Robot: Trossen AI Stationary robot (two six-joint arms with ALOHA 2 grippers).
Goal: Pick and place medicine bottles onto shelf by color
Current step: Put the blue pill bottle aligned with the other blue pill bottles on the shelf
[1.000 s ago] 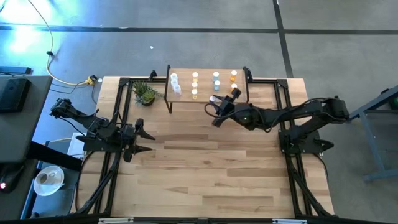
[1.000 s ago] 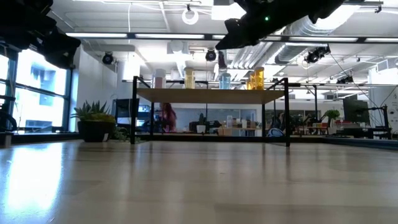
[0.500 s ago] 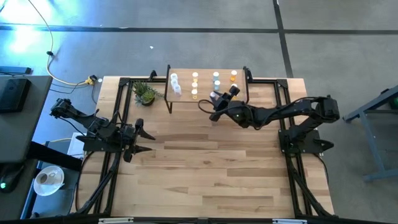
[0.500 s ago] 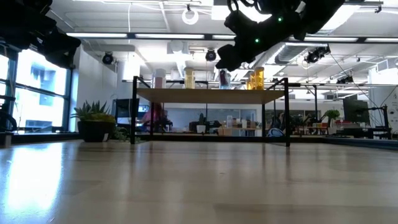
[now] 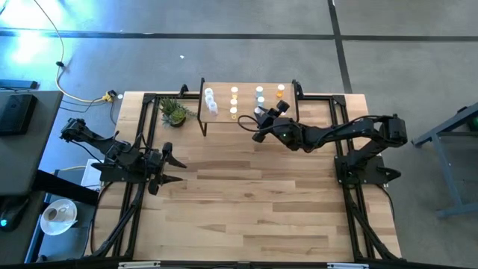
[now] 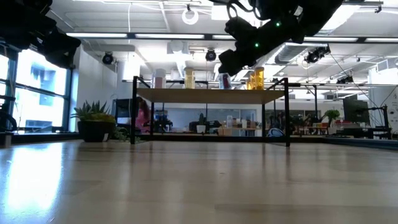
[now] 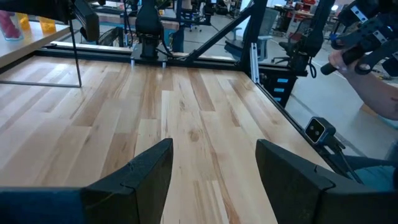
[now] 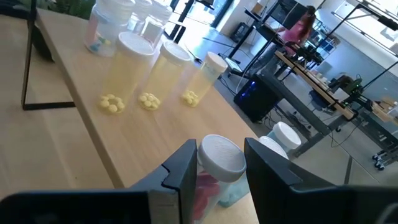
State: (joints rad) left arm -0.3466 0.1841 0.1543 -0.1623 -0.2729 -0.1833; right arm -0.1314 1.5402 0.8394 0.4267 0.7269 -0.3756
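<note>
The shelf (image 5: 246,109) stands at the table's far edge, with rows of medicine bottles on it: clear (image 5: 210,98), yellow (image 5: 234,101), green-blue (image 5: 259,93) and orange (image 5: 281,90). My right gripper (image 5: 256,119) hangs over the shelf's near edge, shut on a pinkish, white-capped bottle (image 8: 219,163) just right of the three yellow bottles (image 8: 163,73). Another white cap (image 8: 283,134) shows behind one finger. My left gripper (image 5: 169,169) waits open, with nothing between its fingers (image 7: 149,171), at the table's left. My right gripper pinches the bottle's body just under its white cap (image 8: 221,153) between its two fingers (image 8: 183,167). The fingers come nearly level from the table's right, slanting slightly down. The bottle stands upright, cap up; the gripper hides whether its bottom rests on the shelf top (image 8: 74,124).
A small potted plant (image 5: 173,112) stands left of the shelf. Black frame rails (image 5: 142,142) run along the table's left and right sides. Bare wood tabletop (image 5: 254,202) spreads in front of the shelf. A person's arm (image 7: 379,93) shows beyond the table's edge.
My right gripper, still shut on the bottle, has sunk toward the shelf top and gone a little toward the table's far edge, turning slightly as it went. Most of that move came in the first half second.
</note>
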